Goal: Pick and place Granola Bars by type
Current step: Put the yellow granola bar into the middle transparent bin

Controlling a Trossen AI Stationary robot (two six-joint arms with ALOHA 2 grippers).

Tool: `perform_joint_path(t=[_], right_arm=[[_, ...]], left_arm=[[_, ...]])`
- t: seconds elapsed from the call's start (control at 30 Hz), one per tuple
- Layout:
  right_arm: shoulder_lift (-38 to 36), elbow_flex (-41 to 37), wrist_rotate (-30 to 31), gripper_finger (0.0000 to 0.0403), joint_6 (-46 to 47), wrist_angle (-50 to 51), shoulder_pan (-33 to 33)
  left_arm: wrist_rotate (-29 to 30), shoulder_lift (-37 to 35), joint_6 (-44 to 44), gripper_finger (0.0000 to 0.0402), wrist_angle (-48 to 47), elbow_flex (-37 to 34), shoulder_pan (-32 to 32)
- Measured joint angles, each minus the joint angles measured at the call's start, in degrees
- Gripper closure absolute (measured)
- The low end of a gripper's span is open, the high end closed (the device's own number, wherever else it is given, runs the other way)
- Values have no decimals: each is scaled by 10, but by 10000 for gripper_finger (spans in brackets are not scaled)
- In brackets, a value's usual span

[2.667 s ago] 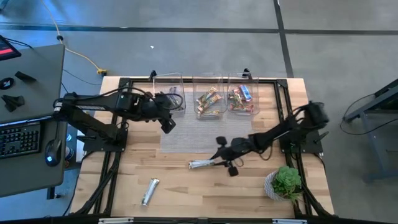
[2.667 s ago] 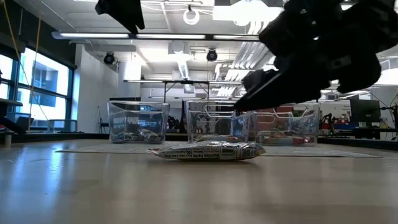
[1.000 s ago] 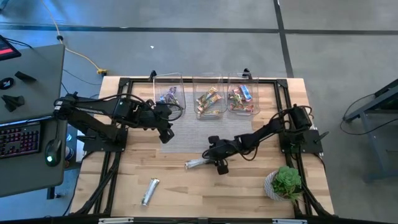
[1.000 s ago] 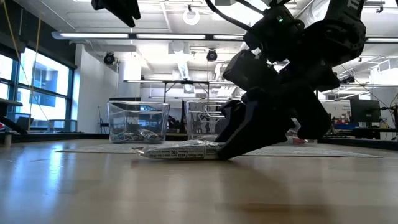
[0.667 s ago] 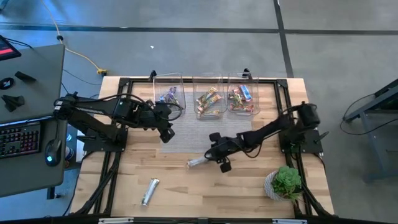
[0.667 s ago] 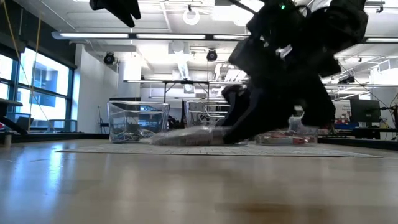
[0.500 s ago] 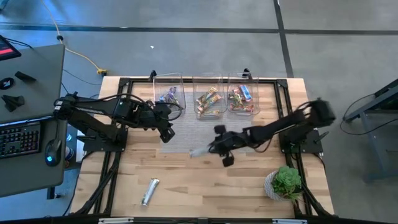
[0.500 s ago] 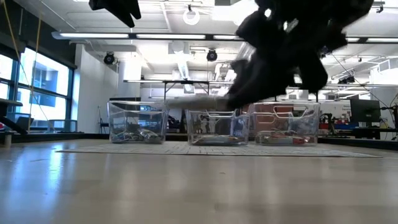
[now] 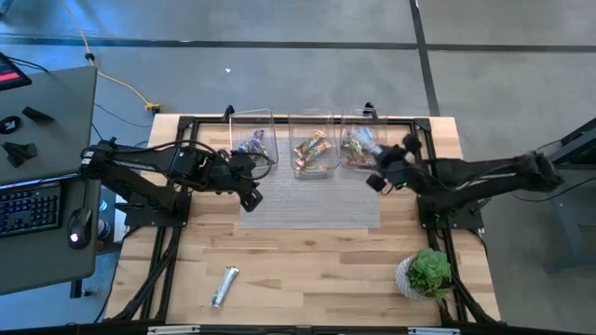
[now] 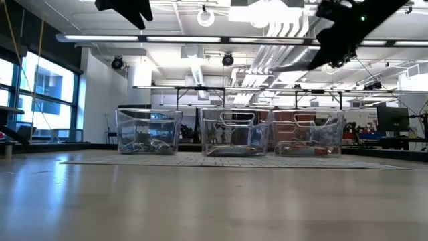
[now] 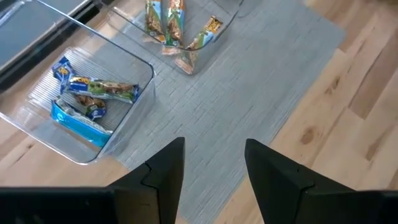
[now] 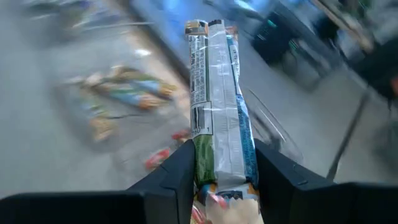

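My right gripper (image 12: 221, 180) is shut on a silver-white granola bar (image 12: 217, 87) with green and blue print, held high beside the right clear bin (image 9: 363, 151). In the high view that gripper (image 9: 380, 166) reaches in from the table's right. My left gripper (image 11: 214, 168) hangs open over the grey mat (image 9: 312, 207), near the left bin (image 9: 253, 144), with nothing between its fingers. Another silver bar (image 9: 224, 286) lies flat on the wood near the table's front left. The three bins hold more bars: blue-wrapped ones (image 11: 87, 102) and orange-green ones (image 11: 174, 25). My right gripper pinches the bar's near end (image 12: 221, 165) between its two fingers (image 12: 177, 177). The rest of the bar sticks out past the fingertips, along the way they point. The bar is lifted clear of the table and the bins.
The three clear bins stand in a row along the far edge of the mat, the middle one (image 9: 314, 151) between the other two. A green potted plant (image 9: 426, 272) stands at the near right corner. Bare wood lies between the mat and the near edge.
My right gripper has lifted the silver bar off the wood near the table's middle. It has risen and swung toward the far right, up beside the right bin, tipping from pointing steeply down to nearer level. The bar has gone from lying flat to held high.
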State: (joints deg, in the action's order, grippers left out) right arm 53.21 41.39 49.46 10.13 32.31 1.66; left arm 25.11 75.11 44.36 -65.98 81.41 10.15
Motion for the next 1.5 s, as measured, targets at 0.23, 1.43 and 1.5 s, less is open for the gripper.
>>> perform_joint_path(t=[0.23, 1.43, 1.5], right_arm=[[-77, -126, -53, 284, 40, -109, -74], [496, 264, -266, 284, -65, -137, -207], [514, 277, -283, 284, -77, -136, -208]], left_arm=[[14, 0, 0, 238, 0, 0, 0], [13, 0, -5, 238, 0, 0, 0], [13, 0, -5, 238, -1, 0, 0]])
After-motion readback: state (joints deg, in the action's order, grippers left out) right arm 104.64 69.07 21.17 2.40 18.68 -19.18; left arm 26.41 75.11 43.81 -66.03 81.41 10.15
